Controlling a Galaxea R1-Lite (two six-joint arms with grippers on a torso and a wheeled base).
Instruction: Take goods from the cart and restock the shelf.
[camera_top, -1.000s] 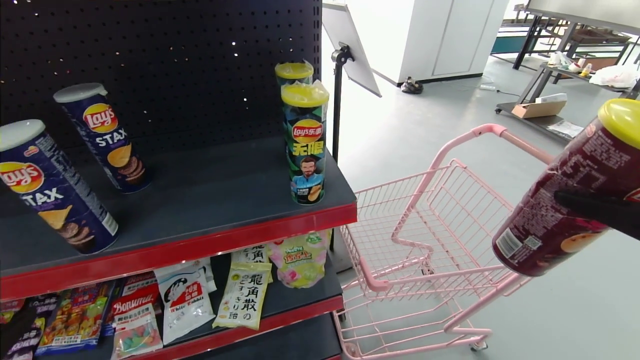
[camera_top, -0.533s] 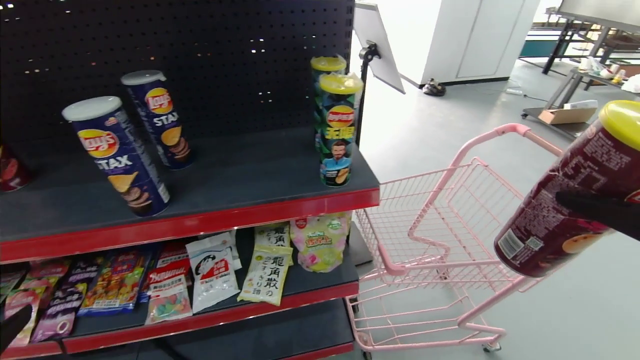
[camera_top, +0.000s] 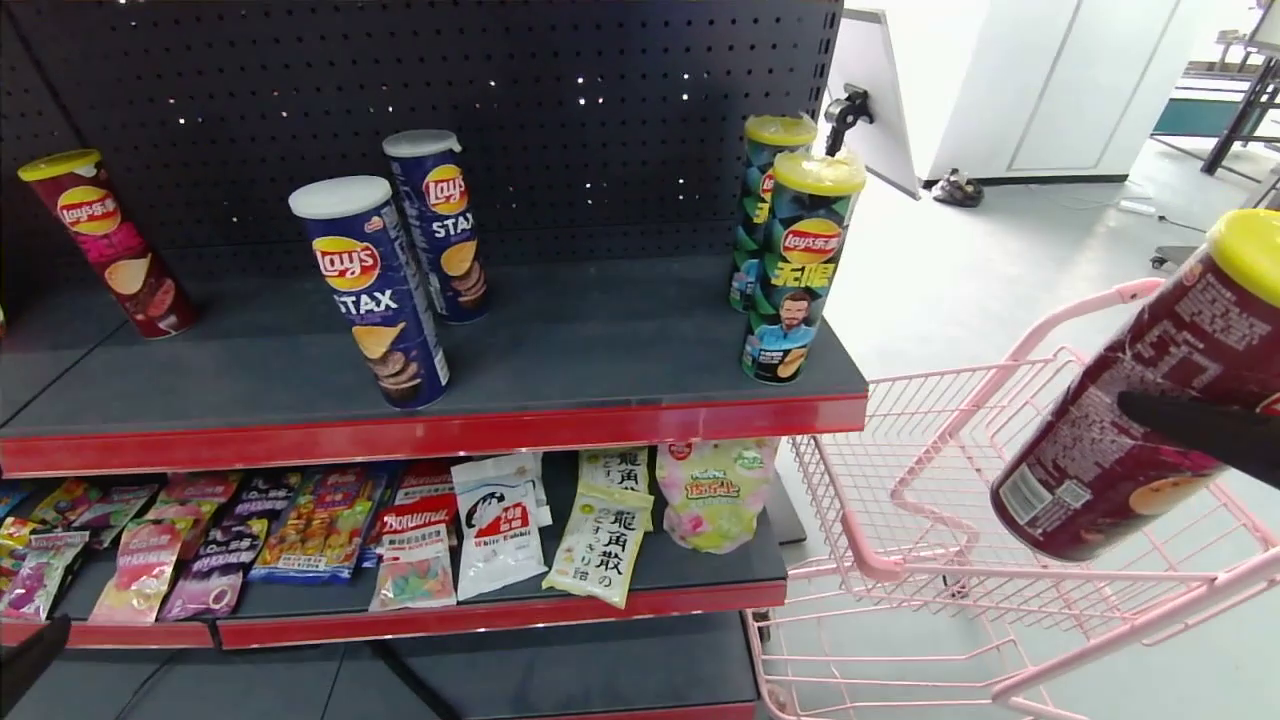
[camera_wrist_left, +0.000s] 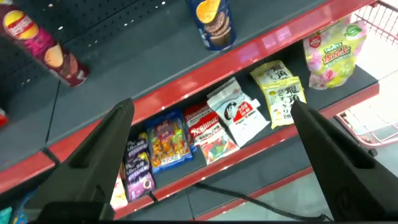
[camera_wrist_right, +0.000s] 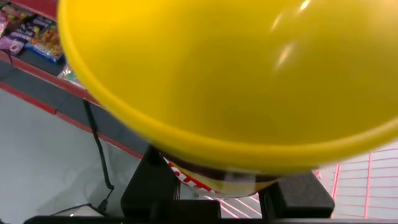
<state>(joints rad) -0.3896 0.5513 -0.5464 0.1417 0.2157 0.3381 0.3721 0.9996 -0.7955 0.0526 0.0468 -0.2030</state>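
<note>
Right gripper (camera_top: 1195, 425) clamped on maroon can (camera_top: 1130, 400); can tilted, yellow lid uppermost, held over pink cart (camera_top: 1000, 560), well right of shelf (camera_top: 600, 340). Left gripper (camera_wrist_left: 211, 155) spread wide, empty, low near snack bags (camera_wrist_left: 217, 130). Step, judged: carry from cart to shelf. Next calls for: swing left, bring can upright, set on top board, likely beside matching can (camera_top: 110, 245).

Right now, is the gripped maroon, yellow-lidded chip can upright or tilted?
Tilted: the maroon chip can slants, its yellow lid high, base low and leftward.

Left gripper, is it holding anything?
No, the left gripper is open, and nothing sits between its widely spread jaws.
</note>
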